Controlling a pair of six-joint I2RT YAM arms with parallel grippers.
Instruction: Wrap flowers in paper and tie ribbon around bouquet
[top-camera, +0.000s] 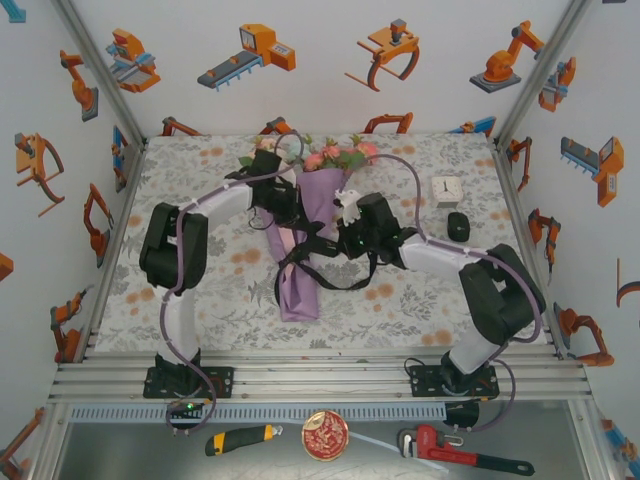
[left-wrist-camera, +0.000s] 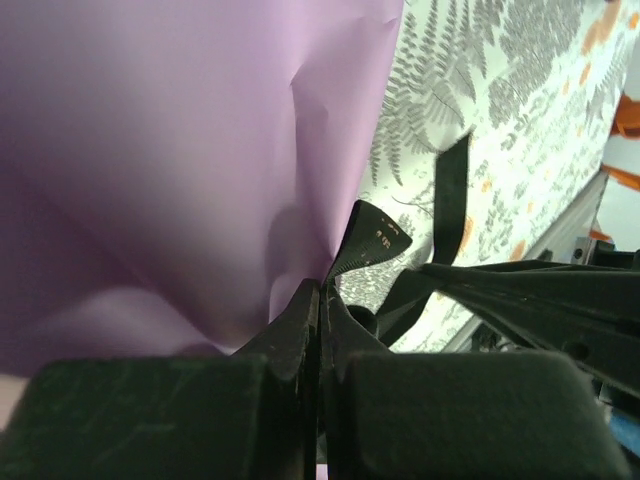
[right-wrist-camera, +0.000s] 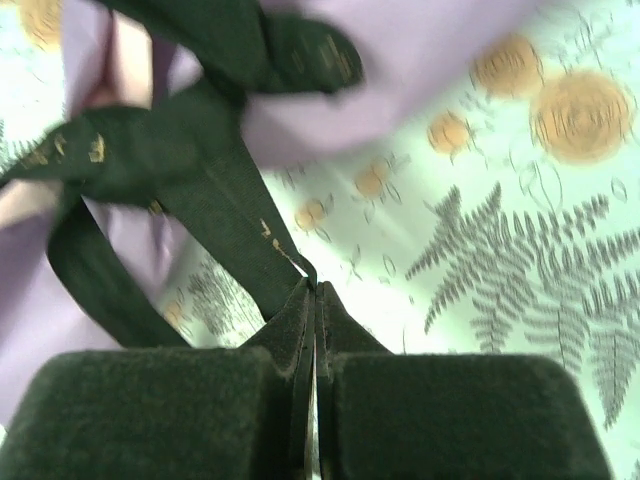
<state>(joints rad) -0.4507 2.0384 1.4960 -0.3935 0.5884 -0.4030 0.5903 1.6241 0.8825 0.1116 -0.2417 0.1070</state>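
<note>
The bouquet lies along the middle of the table, its lilac paper rolled into a cone and the pink and white flowers pointing to the far edge. The black ribbon loops around the cone's lower half. My left gripper hangs over the cone's left side, shut on a ribbon end that sticks out past its fingertips, with paper right behind. My right gripper is at the cone's right side, shut on another stretch of ribbon running up to a knot.
A small white clock and a black object sit at the right of the floral tablecloth. Below the table's near rail lie a utility knife, a round red tin and a red pipe wrench.
</note>
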